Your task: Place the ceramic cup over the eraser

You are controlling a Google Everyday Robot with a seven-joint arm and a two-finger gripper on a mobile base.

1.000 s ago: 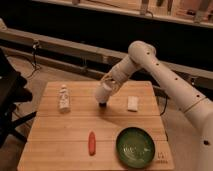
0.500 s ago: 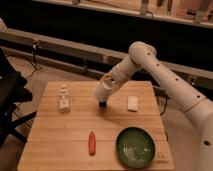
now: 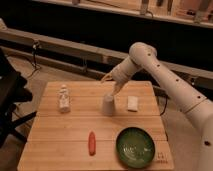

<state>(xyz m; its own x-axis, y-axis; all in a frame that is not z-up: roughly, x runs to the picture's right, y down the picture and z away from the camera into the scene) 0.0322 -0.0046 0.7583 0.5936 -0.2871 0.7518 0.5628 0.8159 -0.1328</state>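
The off-white ceramic cup [image 3: 108, 105] stands on the wooden table [image 3: 75, 127], a little right of its middle. It is wider at the bottom, so it looks turned upside down. My gripper [image 3: 115, 92] is just above the cup's top right edge, at the end of the white arm that reaches in from the right. I cannot tell whether it touches the cup. The black eraser is not in view.
A small pale labelled bottle [image 3: 63, 98] stands at the left. A flat white piece [image 3: 132, 103] lies right of the cup. A red-orange stick [image 3: 92, 143] and a green plate [image 3: 121, 145] lie near the front edge. A dark chair [image 3: 10, 95] is left of the table.
The cup now stands on the table a little to the right of where it was. The gripper has not moved. The dark spot under the cup no longer shows.
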